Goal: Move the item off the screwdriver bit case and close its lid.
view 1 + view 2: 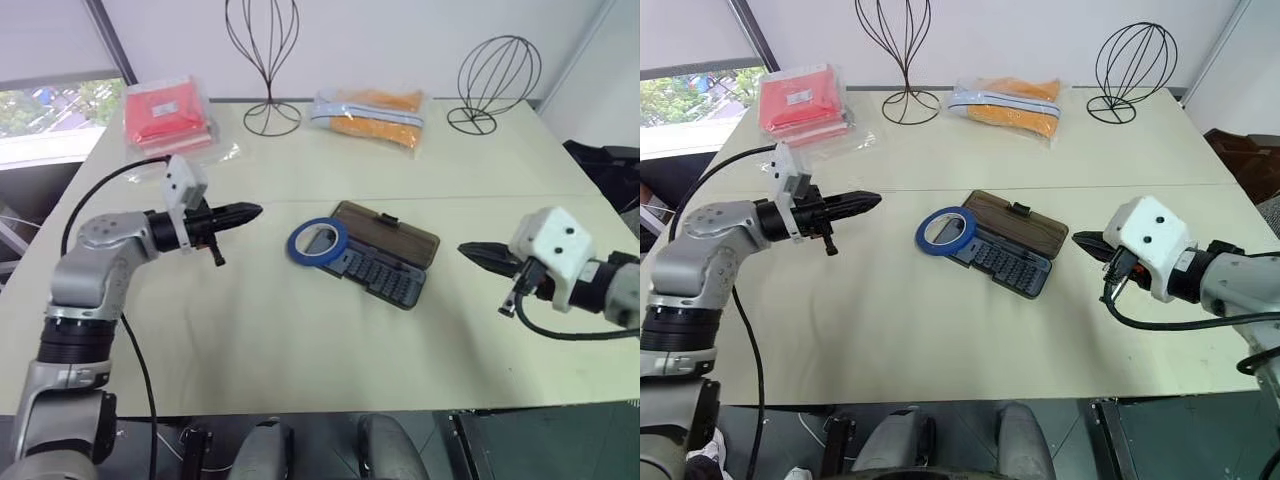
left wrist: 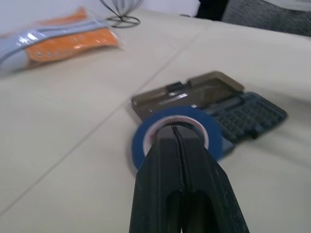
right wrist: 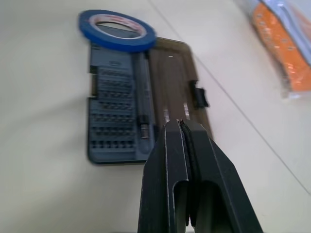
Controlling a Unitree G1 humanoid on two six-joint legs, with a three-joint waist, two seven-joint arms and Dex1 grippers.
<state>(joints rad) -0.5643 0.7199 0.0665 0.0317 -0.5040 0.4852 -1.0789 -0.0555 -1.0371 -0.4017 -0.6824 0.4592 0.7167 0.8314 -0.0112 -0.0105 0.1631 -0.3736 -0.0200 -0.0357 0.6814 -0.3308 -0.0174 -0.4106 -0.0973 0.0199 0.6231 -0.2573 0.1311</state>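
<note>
An open screwdriver bit case point(image 1: 385, 265) lies mid-table, its smoky lid point(image 1: 390, 232) folded back flat on the far side. A blue tape roll point(image 1: 318, 241) rests on the case's left end, partly over the bit tray point(image 3: 116, 116). My left gripper point(image 1: 250, 212) is shut and empty, pointing right at the roll from a short gap to its left. My right gripper point(image 1: 470, 250) is shut and empty, hovering just right of the case and pointing at it.
At the back of the table stand two wire head forms point(image 1: 265, 60) point(image 1: 495, 80), with an orange packet point(image 1: 370, 115) between them and a red packet point(image 1: 165, 112) at the far left. A seam point(image 1: 480, 197) crosses the tabletop behind the case.
</note>
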